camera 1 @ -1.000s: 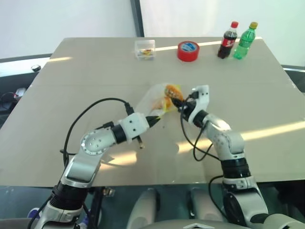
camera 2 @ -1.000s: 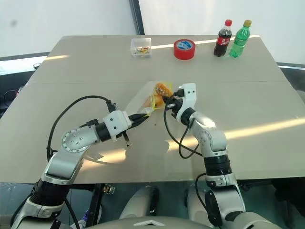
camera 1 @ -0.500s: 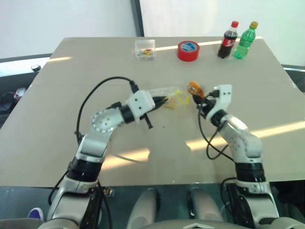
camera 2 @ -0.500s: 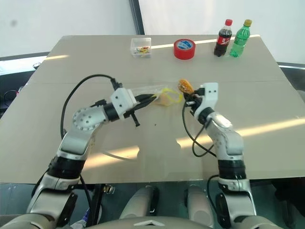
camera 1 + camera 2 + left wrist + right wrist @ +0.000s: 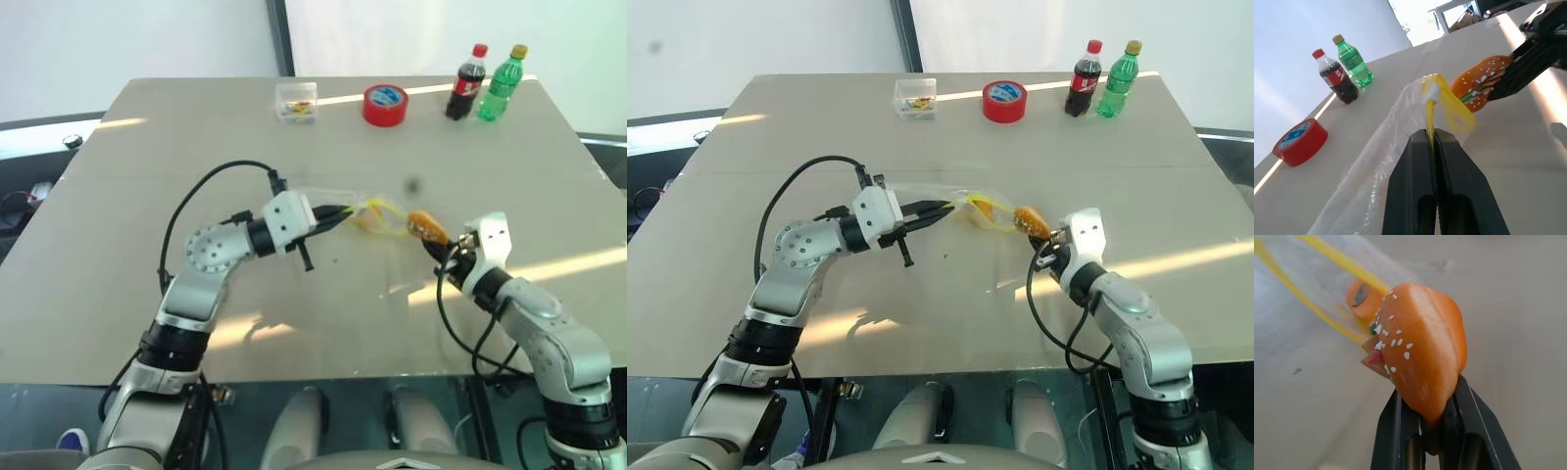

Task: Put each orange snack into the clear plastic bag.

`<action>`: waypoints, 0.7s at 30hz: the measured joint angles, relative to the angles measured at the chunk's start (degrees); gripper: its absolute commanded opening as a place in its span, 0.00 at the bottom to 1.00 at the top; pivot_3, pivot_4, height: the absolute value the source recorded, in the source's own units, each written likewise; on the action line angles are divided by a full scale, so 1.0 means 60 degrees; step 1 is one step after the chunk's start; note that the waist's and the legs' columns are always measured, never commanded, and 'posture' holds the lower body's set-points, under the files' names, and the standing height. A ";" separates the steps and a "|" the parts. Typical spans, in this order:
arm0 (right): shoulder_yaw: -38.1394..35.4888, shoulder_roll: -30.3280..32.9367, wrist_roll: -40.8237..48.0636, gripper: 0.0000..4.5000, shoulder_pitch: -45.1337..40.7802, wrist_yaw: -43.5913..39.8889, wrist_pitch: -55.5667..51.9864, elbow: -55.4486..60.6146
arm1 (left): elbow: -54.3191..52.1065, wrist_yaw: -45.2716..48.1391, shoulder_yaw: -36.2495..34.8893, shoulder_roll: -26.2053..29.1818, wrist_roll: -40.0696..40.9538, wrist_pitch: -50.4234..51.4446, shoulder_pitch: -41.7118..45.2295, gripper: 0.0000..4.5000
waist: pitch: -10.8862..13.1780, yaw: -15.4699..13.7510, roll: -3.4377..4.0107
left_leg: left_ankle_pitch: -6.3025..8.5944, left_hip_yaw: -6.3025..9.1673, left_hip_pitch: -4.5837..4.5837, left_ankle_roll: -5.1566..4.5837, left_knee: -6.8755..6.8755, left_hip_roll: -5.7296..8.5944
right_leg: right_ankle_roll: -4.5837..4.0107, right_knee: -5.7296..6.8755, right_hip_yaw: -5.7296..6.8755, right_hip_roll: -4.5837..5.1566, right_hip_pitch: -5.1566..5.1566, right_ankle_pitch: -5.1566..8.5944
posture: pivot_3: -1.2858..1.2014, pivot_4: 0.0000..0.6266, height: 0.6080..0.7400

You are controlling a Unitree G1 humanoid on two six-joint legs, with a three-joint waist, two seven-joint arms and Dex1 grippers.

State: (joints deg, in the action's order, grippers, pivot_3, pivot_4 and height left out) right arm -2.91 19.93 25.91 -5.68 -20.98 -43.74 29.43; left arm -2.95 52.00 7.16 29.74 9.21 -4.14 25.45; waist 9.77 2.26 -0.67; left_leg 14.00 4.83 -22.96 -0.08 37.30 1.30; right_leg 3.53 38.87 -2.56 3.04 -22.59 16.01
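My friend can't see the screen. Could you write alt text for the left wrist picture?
Two black fingers pinch the yellow strip of a clear plastic bag above a tan table. Just beyond, the other gripper holds a burger-shaped orange snack. A red tape roll and two bottles stand farther off.

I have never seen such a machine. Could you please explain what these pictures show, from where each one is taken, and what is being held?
It is a humanoid robot with two arms, standing at a table. Two pictures come from its head, two from cameras on its wrists. The left tool is shut on the yellow edge of the clear plastic bag, holding it up. The right tool is shut on an orange snack shaped like a small burger, just beside the bag. A second orange piece shows behind it, through the bag. Far back stand a clear box, a red tape roll and two bottles.
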 measured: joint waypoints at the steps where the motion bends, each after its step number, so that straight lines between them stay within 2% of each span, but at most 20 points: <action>1: 0.0073 0.0102 0.0073 0.00 0.0115 -0.0130 -0.0032 0.0109 | -0.0056 -0.0007 -0.0001 0.0049 -0.0007 0.0000 -0.0138 0.00 | 0.0000 0.0005 0.0000 | 0.0000 -0.0003 0.0000 0.0000 0.0000 0.0000 | 0.0000 -0.0001 -0.0003 0.0003 0.0000 0.0000 | 0.52 0.24 1.00; 9: 0.0928 0.0044 0.0051 0.00 -0.0445 -0.0276 -0.0058 -0.0079 | -0.0501 -0.0099 -0.0056 0.0439 -0.0126 -0.0007 -0.0709 0.00 | 0.0001 0.0002 -0.0003 | 0.0000 0.0003 0.0012 0.0001 0.0002 -0.0002 | 0.0000 0.0012 0.0004 0.0000 0.0005 0.0000 | 0.52 0.24 1.00; 16: 0.1650 -0.0492 -0.0470 0.00 -0.1477 -0.0323 0.0452 -0.1452 | -0.0943 -0.0068 -0.0076 0.0865 -0.0194 -0.0075 -0.1273 0.00 | 0.0002 0.0008 -0.0003 | 0.0000 0.0002 0.0009 0.0001 -0.0001 -0.0002 | -0.0001 0.0007 0.0002 0.0002 0.0001 0.0000 | 0.52 0.24 1.00; 21: 0.1725 -0.0734 -0.0622 0.00 -0.2001 -0.0552 0.0866 -0.2106 | -0.1118 0.0085 -0.0078 0.1299 -0.0257 -0.0355 -0.1719 0.00 | 0.0002 0.0001 -0.0002 | 0.0000 0.0004 0.0009 0.0001 -0.0002 -0.0003 | -0.0001 0.0007 0.0004 0.0003 0.0001 0.0000 | 0.52 0.24 1.00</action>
State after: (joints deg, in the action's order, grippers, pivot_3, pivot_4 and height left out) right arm 7.45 15.52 22.17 -17.68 -24.29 -38.55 16.80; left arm -9.66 52.52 6.69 37.53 7.67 -6.27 15.13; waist 9.78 2.27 -0.69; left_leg 14.00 4.86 -22.91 -0.08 37.29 1.28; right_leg 3.53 38.91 -2.53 3.06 -22.58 16.01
